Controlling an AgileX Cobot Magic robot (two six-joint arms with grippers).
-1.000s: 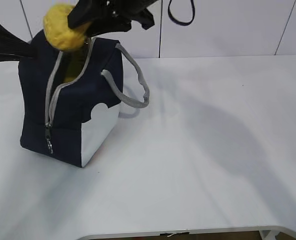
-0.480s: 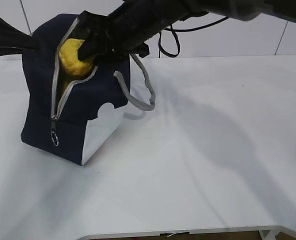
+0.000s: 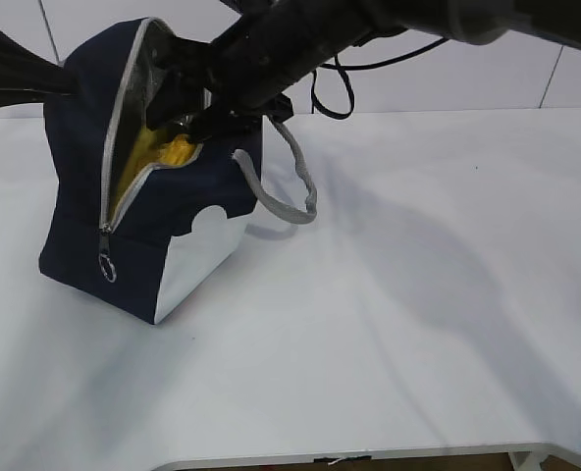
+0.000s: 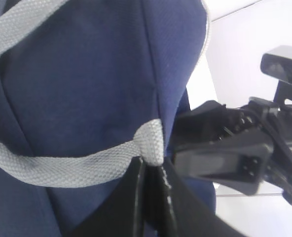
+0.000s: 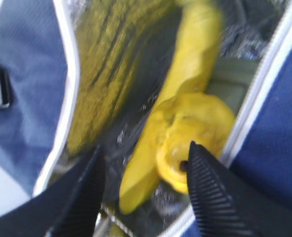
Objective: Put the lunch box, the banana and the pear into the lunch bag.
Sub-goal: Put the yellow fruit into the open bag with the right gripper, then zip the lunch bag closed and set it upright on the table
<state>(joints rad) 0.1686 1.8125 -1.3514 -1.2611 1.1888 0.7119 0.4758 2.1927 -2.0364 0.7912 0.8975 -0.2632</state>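
The lunch bag (image 3: 143, 196) stands upright on the white table (image 3: 418, 294), its grey zipper parted along the top and down the near corner. The right pincer (image 3: 197, 108) reaches across from the right into the top of that opening. In the right wrist view its two ribbed fingers (image 5: 210, 197) stand apart with nothing between them; the pear (image 5: 195, 143) lies just beyond and below them, inside the bag, apparently no longer gripped. The banana (image 5: 185, 84) lies beside the pear with its long axis running away from the camera, deeper into the bag, against the silvery lining. A pale green surface (image 5: 230, 89) shows behind the fruit; it may be the lunch box lid, though blur prevents certainty.

The left pincer (image 4: 153, 197) is closed on the grey webbing handle (image 4: 146, 145) at the bag's far side, holding the mouth up and open.

The relation that governs the coming move: the fruit sits directly below the spread right fingers, and the zipper edges flank them on both sides. Judged from this, withdrawal should run straight back out along the opening, clear of the zipper teeth and of the loose near handle (image 3: 286, 182).
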